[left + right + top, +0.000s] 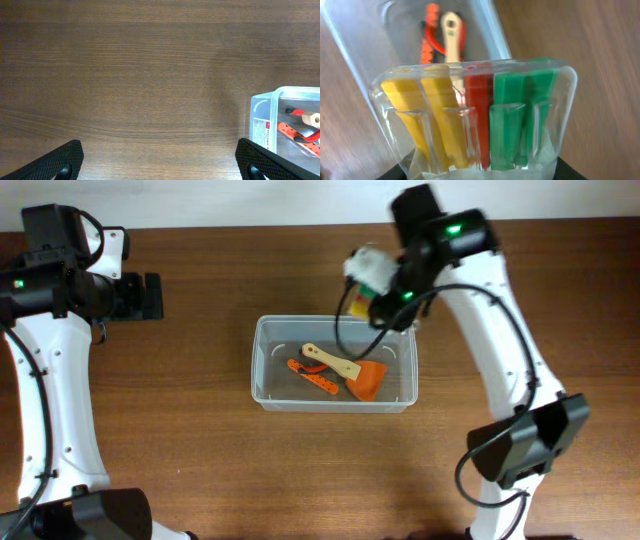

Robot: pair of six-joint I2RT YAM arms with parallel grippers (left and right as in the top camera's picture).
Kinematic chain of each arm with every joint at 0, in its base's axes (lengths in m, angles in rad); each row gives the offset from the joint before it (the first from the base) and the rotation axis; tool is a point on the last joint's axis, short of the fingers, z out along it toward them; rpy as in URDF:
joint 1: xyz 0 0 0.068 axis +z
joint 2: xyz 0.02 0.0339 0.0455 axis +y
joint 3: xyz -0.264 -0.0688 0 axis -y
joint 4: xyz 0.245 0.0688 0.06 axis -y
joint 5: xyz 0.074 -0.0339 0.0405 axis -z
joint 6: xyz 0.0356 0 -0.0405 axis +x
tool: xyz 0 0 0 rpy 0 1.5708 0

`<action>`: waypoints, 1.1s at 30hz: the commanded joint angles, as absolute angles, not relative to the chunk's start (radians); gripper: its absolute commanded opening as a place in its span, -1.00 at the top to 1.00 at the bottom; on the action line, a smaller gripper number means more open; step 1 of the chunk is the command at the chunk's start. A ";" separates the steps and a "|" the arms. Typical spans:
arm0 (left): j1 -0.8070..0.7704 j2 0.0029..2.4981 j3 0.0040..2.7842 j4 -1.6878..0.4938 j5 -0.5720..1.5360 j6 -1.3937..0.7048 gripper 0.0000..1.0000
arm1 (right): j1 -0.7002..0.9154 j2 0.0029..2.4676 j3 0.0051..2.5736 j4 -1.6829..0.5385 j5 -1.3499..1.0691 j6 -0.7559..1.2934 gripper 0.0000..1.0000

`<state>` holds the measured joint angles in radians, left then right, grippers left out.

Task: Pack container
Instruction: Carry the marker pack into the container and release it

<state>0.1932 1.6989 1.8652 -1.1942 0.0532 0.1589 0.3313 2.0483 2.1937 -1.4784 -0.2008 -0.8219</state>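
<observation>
**Pack container: right arm over the tub with a blister pack**

- Container (335,404): stands at mid-counter (150,430), a little nearer the far edge than the near one, long sides parallel to those edges. It is open-topped, with no lid in view.
- Contents: a wooden-handled orange spatula (362,378), and touching it an orange-red tool (312,375) whose kind I cannot read.
- Right pincer (480,175): pinching a clear blister pack (475,120) of yellow, red and green plastic pieces, probably clips. It hangs over the tub's far right corner, not yet inside.
- Left pincer (160,162): spread wide and carrying nothing. It is over bare wood toward the far left corner of the counter, well apart from the tub.

Handling, judged:
- The tub looks thin-walled and light, so it is likely to slide on the wood if nudged.
- Its walls probably flex and are slick, while the rolled rim is the stiffest part.
- The best hold would be over the rim at the middle of a short wall, one finger inside and one outside.
- Keep it level, because the loose tools will shift.
- The pack is light and its faces are smooth, so a release low into the free left end seems safest.
</observation>
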 commanded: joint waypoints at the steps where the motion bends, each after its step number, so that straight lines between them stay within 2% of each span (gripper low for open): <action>1: 0.196 1.702 1.863 -1.197 0.065 0.147 -0.99 | 0.354 2.107 2.146 -1.468 -0.182 -0.939 0.92; 7: 0.196 1.702 1.863 -1.198 0.065 0.147 -0.99 | 0.356 2.207 2.065 -1.459 -0.183 -0.939 0.78; 13: 0.196 1.702 1.863 -1.198 0.065 0.147 -0.98 | 0.352 2.265 1.980 -1.441 -0.184 -0.938 0.77; 14: 0.196 1.702 1.863 -1.197 0.065 0.147 -0.99 | 0.352 2.269 1.973 -1.440 -0.184 -0.938 0.71; 17: 0.196 1.702 1.863 -1.198 0.065 0.147 -0.99 | 0.352 2.279 1.959 -1.441 -0.184 -0.937 0.35; 20: 0.196 1.702 1.863 -1.198 0.065 0.147 -0.99 | 0.352 2.278 1.960 -1.440 -0.184 -0.934 0.07; 23: 0.196 1.702 1.863 -1.197 0.065 0.147 -0.99 | 0.352 2.278 1.963 -1.439 -0.184 -0.904 -0.44; 25: 0.196 1.702 1.863 -1.197 0.064 0.147 -0.99 | 0.352 2.276 1.965 -1.439 -0.184 -0.899 -0.97; 33: 0.194 1.701 1.863 -1.194 0.064 0.163 -0.99 | 0.351 2.194 2.056 -1.432 -0.160 -0.786 -0.97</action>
